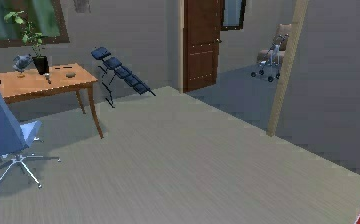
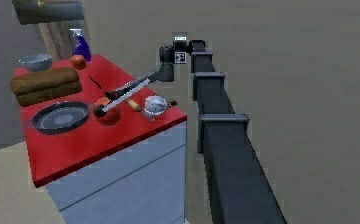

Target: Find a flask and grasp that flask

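A small dark blue bottle-like thing [image 2: 81, 45] stands at the far edge of a red-topped counter [image 2: 88, 145] in the arm side view. My arm [image 2: 223, 130] reaches up beside the counter's right end. The gripper [image 2: 125, 93] stretches left from its dark body over the red top. Its fingers end among a red round thing [image 2: 108, 113], a small silver pot [image 2: 155, 105] and a yellowish bit [image 2: 134, 103]. I cannot tell whether it holds anything.
The counter also bears a dark round pan [image 2: 58, 117], a brown loaf [image 2: 43, 85], a grey bowl [image 2: 33, 62] and a red fruit [image 2: 79, 62]. The forward view has a wooden desk [image 1: 63, 85] with a plant [image 1: 33, 45], a blue chair [image 1: 8, 130], a dark rack [image 1: 118, 72], a brown door [image 1: 201, 40] and open floor.
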Tool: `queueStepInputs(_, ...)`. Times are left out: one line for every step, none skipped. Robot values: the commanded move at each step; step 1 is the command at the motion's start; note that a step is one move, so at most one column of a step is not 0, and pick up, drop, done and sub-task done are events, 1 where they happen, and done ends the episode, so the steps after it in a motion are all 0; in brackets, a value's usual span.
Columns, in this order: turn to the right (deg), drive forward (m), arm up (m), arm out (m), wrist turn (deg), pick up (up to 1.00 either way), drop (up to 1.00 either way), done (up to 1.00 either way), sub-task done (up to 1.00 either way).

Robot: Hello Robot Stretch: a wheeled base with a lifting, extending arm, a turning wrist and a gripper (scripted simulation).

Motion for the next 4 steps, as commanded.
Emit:
queueStepInputs(0.0, 0.0, 0.0, 0.0, 45.0, 0.0, 0.0, 0.0, 0.0)
queueStepInputs(0.0, 0.0, 0.0, 0.0, 24.0, 0.0, 0.0, 0.0, 0.0)
queueStepInputs(0.0, 0.0, -0.12, 0.0, 0.0, 0.0, 0.0, 0.0, 0.0)
queueStepInputs(0.0, 0.0, 0.0, 0.0, 0.0, 1.0, 0.0, 0.0, 0.0)
